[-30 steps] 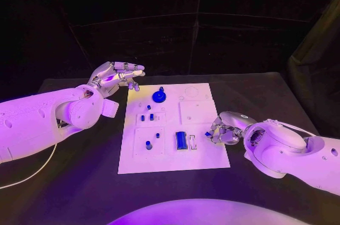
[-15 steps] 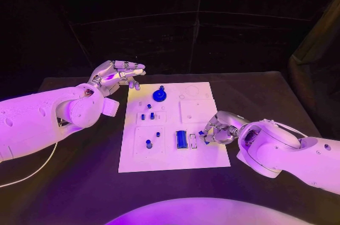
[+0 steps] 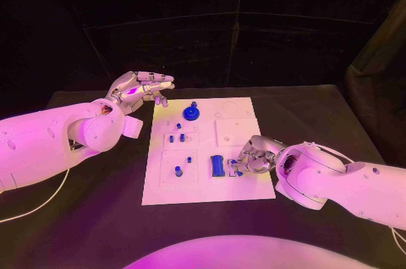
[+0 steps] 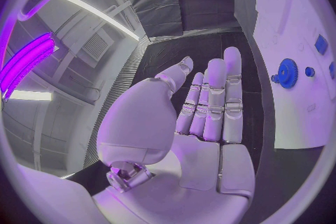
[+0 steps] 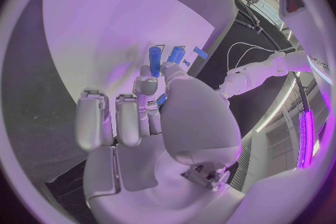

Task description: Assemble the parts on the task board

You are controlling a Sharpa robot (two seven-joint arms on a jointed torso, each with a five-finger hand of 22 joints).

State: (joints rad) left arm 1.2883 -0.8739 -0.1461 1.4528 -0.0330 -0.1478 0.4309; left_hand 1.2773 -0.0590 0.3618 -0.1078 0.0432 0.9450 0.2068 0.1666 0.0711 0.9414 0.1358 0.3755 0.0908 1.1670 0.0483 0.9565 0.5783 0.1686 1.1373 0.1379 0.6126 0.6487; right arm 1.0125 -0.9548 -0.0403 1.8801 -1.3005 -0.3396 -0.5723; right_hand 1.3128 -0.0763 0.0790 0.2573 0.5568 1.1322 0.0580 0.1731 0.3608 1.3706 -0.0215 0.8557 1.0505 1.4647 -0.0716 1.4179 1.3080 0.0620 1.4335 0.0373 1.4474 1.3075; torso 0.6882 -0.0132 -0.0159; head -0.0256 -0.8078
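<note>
Pinching, seemingly, a small blue part (image 3: pixel 239 171), right hand (image 3: pixel 256 155) over task board (image 3: pixel 241 190).

A matte black table (image 3: pixel 321 113) fills the middle of the frame. Behind it, across the top, hangs a dark pleated curtain (image 3: pixel 212 40). A thin white cable (image 3: pixel 40 205) curves over the tabletop at the lower left.

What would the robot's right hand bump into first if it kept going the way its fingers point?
Probably the long blue block on the white board. The right hand points across the board toward it, and the block lies just ahead. How high the hand sits is hard to judge.
</note>
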